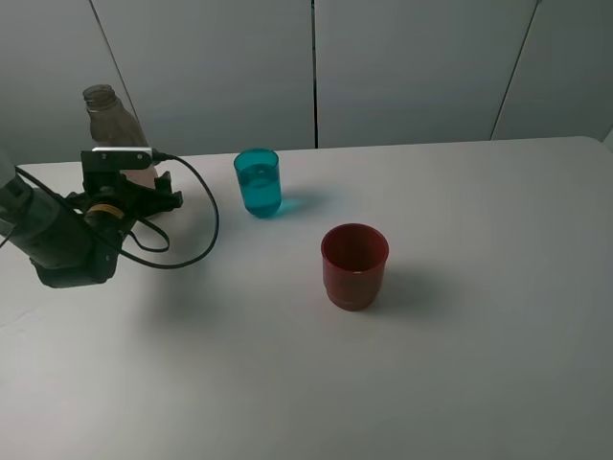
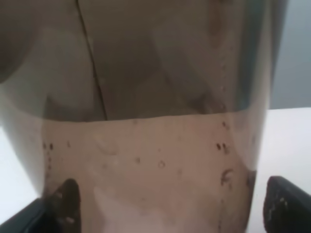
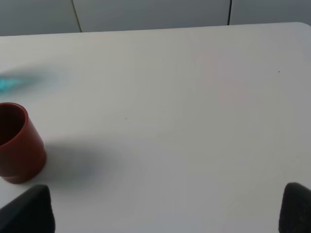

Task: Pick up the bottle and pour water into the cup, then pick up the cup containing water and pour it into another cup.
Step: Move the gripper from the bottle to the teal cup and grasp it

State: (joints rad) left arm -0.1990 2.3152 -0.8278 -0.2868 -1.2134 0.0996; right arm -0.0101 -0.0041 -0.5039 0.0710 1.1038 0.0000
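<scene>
L jaws apart round bottle (image 2: pixel 146 160), one side just clear; R jaws wide apart, hold nothing.

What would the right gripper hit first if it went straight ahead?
Probably nothing close. In the right wrist view, only bare table lies ahead of the right gripper, up to its far edge and the wall. The red cup stands off to one side.
</scene>
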